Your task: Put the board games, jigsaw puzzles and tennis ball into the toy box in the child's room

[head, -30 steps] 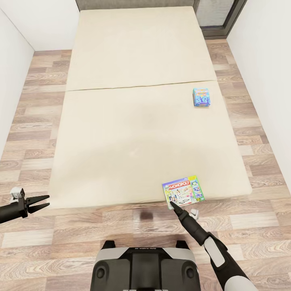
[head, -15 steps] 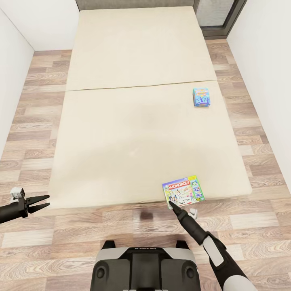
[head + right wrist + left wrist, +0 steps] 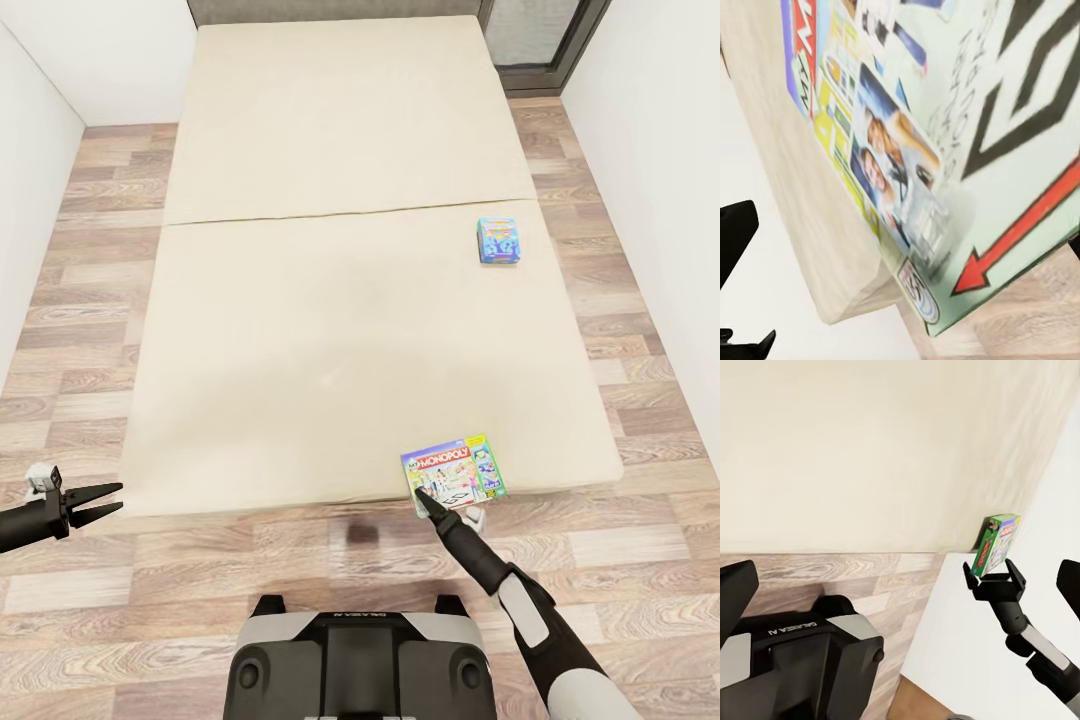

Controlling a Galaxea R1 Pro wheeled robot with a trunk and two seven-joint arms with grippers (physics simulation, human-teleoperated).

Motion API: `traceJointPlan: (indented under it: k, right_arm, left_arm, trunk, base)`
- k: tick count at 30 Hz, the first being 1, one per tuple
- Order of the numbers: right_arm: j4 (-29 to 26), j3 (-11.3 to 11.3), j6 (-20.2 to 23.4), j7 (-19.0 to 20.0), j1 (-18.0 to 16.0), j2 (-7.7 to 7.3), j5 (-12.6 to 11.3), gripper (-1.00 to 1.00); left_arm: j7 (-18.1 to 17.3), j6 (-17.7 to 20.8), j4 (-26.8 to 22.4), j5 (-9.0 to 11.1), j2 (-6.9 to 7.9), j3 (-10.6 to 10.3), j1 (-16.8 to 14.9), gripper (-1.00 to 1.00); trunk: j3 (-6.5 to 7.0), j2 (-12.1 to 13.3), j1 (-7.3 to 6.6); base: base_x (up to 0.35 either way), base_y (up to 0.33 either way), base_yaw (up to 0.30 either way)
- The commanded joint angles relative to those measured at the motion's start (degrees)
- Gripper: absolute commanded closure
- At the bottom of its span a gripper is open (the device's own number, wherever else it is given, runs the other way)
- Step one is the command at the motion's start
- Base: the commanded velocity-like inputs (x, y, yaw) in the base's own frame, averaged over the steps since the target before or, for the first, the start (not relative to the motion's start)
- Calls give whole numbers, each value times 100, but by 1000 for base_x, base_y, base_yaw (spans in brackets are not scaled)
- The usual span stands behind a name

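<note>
On the beige bed (image 3: 330,300) lie two board games. A Monopoly box (image 3: 455,468) sits at the mattress's near right corner, slightly over the edge. A small light blue box (image 3: 498,240) lies further back by the right edge. My right gripper (image 3: 431,500) is open at the Monopoly box's near edge. From the left wrist view, its fingers (image 3: 970,574) spread on either side of the box (image 3: 999,536). The box's printed lid (image 3: 945,112) is very close in the right wrist view. My left gripper (image 3: 108,500) hangs open over the floor, left of the bed. The toy box, table, puzzles and ball are out of view.
Wood-plank floor (image 3: 90,260) runs in strips along both sides of the bed, closed in by white walls. A grey headboard (image 3: 330,10) and a dark-framed door (image 3: 545,40) stand at the far end. My base (image 3: 360,655) is at the bed's foot.
My right gripper has crept forward toward the bed, and its tip now reaches the Monopoly box's near edge. The left arm and both boxes have stayed put.
</note>
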Motion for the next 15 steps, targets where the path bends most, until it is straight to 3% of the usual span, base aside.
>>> traceJointPlan:
  k: [1, 15]
  right_arm:
    - [1, -23, 54, 19, -4, 6, -25, -100]
    - [0, -21, 54, 25, -13, 8, -16, -100]
  left_arm:
    - [-24, 61, 1, -10, 0, 7, -2, -100]
    - [-24, 61, 1, -10, 5, 9, -2, -100]
  trunk:
    - [-2, -3, 1]
    - [-2, -3, 1]
  base:
    - [0, 0, 0]
    - [0, 0, 0]
